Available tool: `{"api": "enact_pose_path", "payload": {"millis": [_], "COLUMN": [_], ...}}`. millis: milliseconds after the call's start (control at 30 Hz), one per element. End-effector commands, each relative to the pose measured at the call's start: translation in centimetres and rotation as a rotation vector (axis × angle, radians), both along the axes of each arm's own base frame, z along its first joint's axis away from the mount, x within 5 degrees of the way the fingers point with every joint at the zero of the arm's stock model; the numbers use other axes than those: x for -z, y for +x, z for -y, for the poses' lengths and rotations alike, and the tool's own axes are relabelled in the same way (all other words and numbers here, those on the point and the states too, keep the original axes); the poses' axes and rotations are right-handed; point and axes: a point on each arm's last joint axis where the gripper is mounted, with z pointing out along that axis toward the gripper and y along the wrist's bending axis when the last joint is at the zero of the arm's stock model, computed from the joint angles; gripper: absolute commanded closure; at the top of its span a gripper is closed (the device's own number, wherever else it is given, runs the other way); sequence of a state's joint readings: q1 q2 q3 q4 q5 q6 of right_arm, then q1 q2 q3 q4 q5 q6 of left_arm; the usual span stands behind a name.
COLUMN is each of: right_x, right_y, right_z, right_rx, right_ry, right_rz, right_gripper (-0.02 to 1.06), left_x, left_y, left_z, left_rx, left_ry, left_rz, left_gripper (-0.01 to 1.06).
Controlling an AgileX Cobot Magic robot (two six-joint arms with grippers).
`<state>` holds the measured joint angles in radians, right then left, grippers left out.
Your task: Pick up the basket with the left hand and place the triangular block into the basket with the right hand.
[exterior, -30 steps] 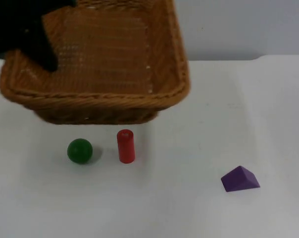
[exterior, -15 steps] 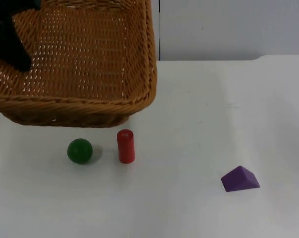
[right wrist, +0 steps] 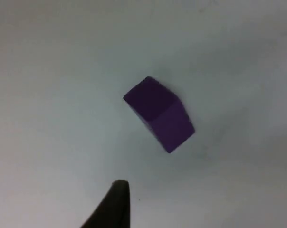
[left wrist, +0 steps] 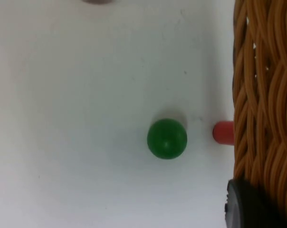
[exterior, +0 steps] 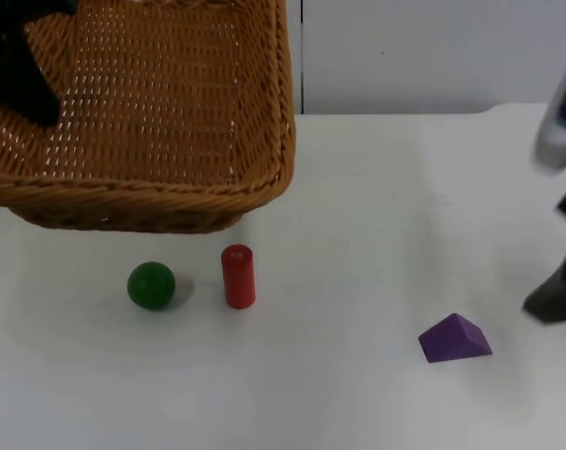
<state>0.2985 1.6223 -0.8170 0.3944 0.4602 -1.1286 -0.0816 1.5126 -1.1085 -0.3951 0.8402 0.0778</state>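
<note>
A woven brown basket (exterior: 152, 192) hangs above the table at the far left, and my left gripper (exterior: 22, 86) is shut on its left rim. The basket's wicker wall (left wrist: 264, 95) runs alongside a black fingertip (left wrist: 242, 204) in the left wrist view. The purple triangular block (exterior: 454, 339) lies on the table at the front right. My right gripper (exterior: 553, 298) comes in blurred at the right edge, just right of the block and a little above it. The block (right wrist: 158, 114) also lies ahead of that gripper in the right wrist view.
A green ball (exterior: 151, 285) and an upright red cylinder (exterior: 237, 276) stand side by side just in front of the basket; both the ball (left wrist: 167, 138) and cylinder (left wrist: 223, 132) appear in the left wrist view. The grey partition wall (exterior: 433, 47) closes the back.
The basket shifted left a second ago and has since held still. My right arm has entered from the right edge and come down near the purple block.
</note>
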Motion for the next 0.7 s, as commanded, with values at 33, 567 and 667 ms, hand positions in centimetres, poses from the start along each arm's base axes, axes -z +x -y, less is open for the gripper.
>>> {"api": "enact_pose_path", "payload": {"millis": [33, 567, 667], "right_x": [2.1, 4.8, 5.5], "right_y": [0.9, 5.3, 5.0], "right_z": [-1.3, -5.5, -6.0], "right_rx": [-0.114, -0.356, -0.378], "right_ry": [-0.062, -0.216, -0.226], "right_rz": [0.0, -0.168, -0.2], "right_gripper": [0.0, 0.0, 0.0], "left_x": [-0.8, -0.7, -0.8], "left_y": [0.0, -0.1, -0.1], "left_z": [0.0, 0.1, 0.1], "left_rx": [-0.017, -0.015, -0.016], "left_ry": [-0.026, -0.028, -0.03], "left_rz": [0.04, 0.033, 0.035], "left_gripper": [1.05, 1.05, 1.05]}}
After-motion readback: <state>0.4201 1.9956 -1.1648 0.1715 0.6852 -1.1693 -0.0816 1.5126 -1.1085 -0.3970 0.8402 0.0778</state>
